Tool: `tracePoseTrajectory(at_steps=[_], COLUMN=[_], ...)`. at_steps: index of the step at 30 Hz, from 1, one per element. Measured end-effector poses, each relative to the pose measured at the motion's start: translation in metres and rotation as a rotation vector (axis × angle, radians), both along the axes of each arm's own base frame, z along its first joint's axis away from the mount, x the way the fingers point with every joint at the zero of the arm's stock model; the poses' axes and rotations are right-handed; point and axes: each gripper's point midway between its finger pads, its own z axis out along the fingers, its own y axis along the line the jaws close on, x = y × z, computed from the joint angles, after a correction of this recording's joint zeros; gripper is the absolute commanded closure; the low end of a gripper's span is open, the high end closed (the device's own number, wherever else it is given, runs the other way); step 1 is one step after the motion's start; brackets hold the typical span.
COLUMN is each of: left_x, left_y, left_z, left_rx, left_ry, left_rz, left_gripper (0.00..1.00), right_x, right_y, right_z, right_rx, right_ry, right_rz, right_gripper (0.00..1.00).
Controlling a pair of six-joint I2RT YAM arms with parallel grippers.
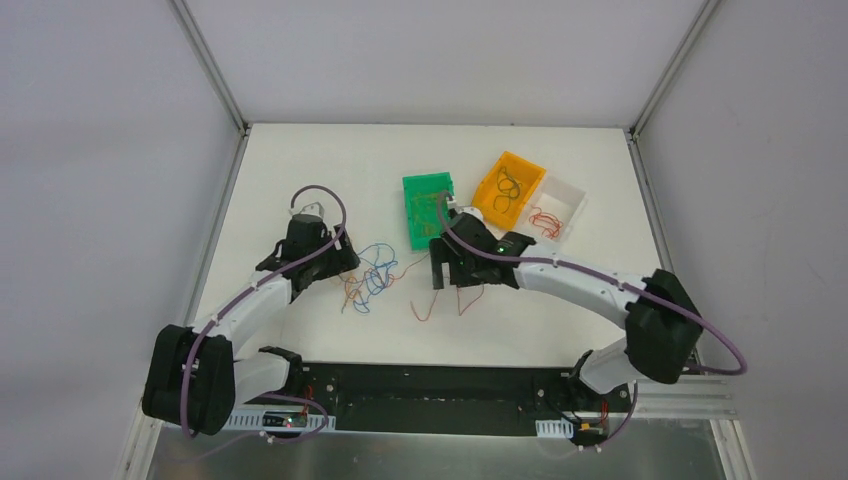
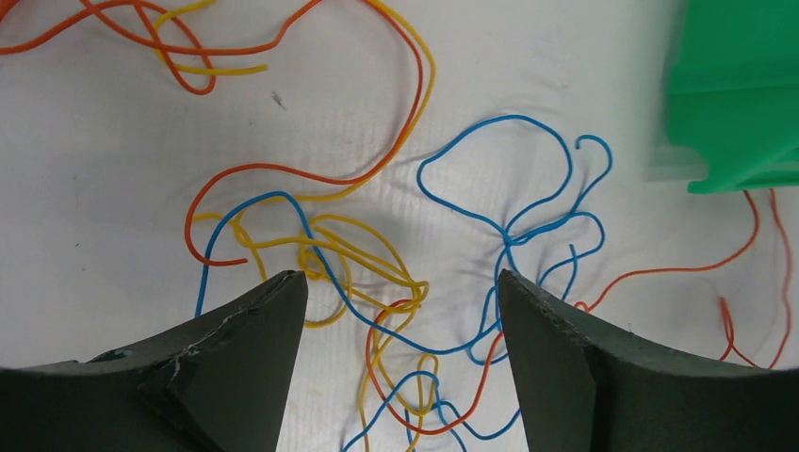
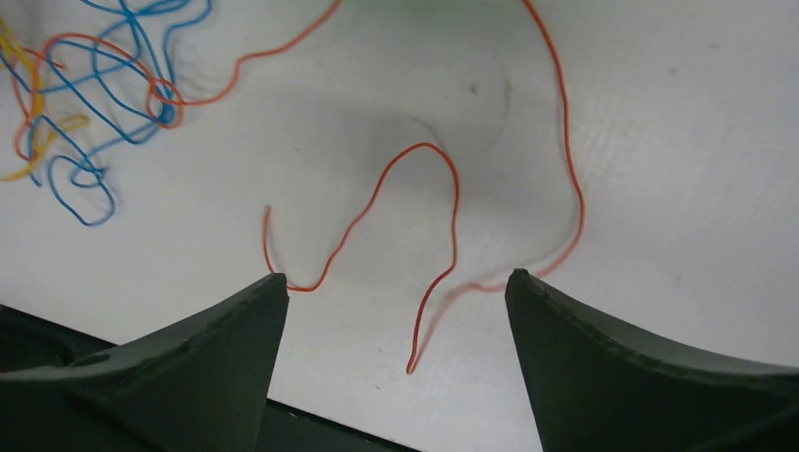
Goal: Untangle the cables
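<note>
— Where do the cables lie?

— The tangle (image 2: 407,297) of blue, yellow and orange strands sits on the white table (image 1: 300,160), framed by my left pincer (image 2: 403,278), which is spread wide and grips nothing.

— And the other?

— My right pincer (image 3: 397,276) is spread too, and empty. A lone red strand (image 3: 426,144) curls between its tips, apart from the tangle. The green bin (image 1: 428,205) stands just beyond.

Bins, three: green bin (image 1: 428,207), orange bin (image 1: 510,186), white bin (image 1: 566,192). Grippers, two: left gripper (image 2: 402,282), right gripper (image 3: 396,282). Cables (image 1: 371,272): many, tangled; exact number indeterminable.
</note>
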Motion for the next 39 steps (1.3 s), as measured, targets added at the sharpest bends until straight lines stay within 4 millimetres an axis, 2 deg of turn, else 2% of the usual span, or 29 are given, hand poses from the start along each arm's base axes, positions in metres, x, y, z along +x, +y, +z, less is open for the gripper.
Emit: tracePoseTrajectory(at_steps=[2, 6, 11, 17, 18, 20, 21, 23, 24, 25, 30, 35, 39], left_x=[0.003, 0.006, 0.007, 0.005, 0.005, 0.005, 0.005, 0.005, 0.005, 0.005, 0.002, -0.002, 0.011], left_y=[-0.003, -0.006, -0.006, -0.009, -0.009, -0.009, -0.009, -0.009, -0.009, -0.009, -0.016, -0.031, -0.04], left_z=[0.006, 0.017, 0.017, 0.017, 0.017, 0.017, 0.017, 0.017, 0.017, 0.017, 0.01, 0.001, 0.005], left_rx=[-0.017, -0.034, -0.038, -0.05, -0.05, -0.05, -0.05, -0.05, -0.05, -0.05, -0.057, -0.046, -0.023], left_ry=[-0.032, -0.081, -0.088, -0.083, -0.082, -0.083, -0.083, -0.083, -0.083, -0.083, -0.057, -0.018, -0.001], left_rz=[-0.013, -0.019, -0.021, -0.033, -0.034, -0.034, -0.034, -0.034, -0.034, -0.034, -0.07, -0.15, -0.184], left_gripper=[0.24, 0.25, 0.28, 0.28, 0.28, 0.28, 0.28, 0.26, 0.26, 0.25, 0.19, 0.2, 0.23], right_x=[0.009, 0.024, 0.049, 0.068, 0.071, 0.078, 0.081, 0.084, 0.085, 0.085, 0.087, 0.066, 0.053], right_y=[0.024, 0.057, 0.082, 0.094, 0.097, 0.101, 0.102, 0.101, 0.099, 0.096, 0.086, 0.069, 0.066], right_z=[-0.004, -0.012, -0.032, -0.052, -0.053, -0.053, -0.054, -0.055, -0.056, -0.057, -0.058, -0.056, -0.041], right_rx=[0.016, 0.078, 0.11, 0.075, 0.071, 0.064, 0.061, 0.052, 0.043, 0.029, 0.005, 0.015, 0.073], right_ry=[0.001, 0.003, 0.008, -0.03, -0.038, -0.06, -0.071, -0.088, -0.098, -0.104, -0.132, -0.109, -0.103], right_rz=[0.008, -0.048, -0.203, -0.343, -0.362, -0.396, -0.409, -0.43, -0.441, -0.443, -0.465, -0.393, -0.347], right_gripper=[0.05, 0.05, 0.02, 0.05, 0.09, 0.26, 0.4, 0.79, 0.93, 1.0, 1.0, 1.0, 1.0])
